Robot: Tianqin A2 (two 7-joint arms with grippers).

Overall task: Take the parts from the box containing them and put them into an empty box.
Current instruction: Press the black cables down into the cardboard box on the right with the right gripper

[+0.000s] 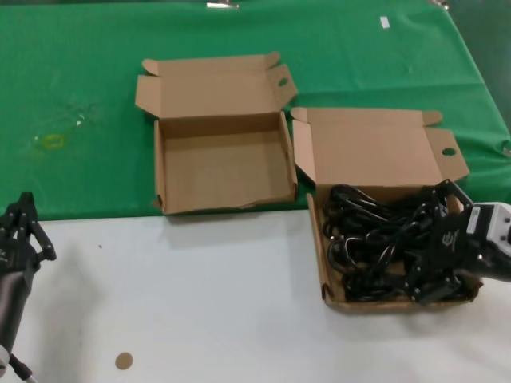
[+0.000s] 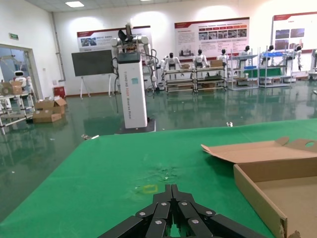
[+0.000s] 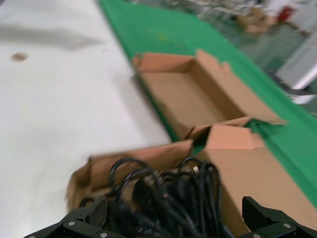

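The black power cords (image 1: 375, 243) lie tangled in the right-hand cardboard box (image 1: 375, 152), whose lid stands open with a small round hole in its side flap. My right gripper (image 1: 435, 239) is open wide, low over that box's right side. In the right wrist view its fingers (image 3: 94, 213) straddle the cords (image 3: 168, 193) without closing on any. The empty box (image 1: 223, 163) sits to the left, lid open, front edge ragged; it also shows in the right wrist view (image 3: 183, 94) and the left wrist view (image 2: 277, 183). My left gripper (image 1: 24, 219) is shut and parked at the near left (image 2: 172, 187).
The right-hand box straddles the line between the green cloth (image 1: 80, 80) at the back and the white tabletop (image 1: 200, 303) in front. A small brown disc (image 1: 123, 361) lies on the white surface near the left arm. A faint yellow mark (image 1: 52, 142) is on the cloth.
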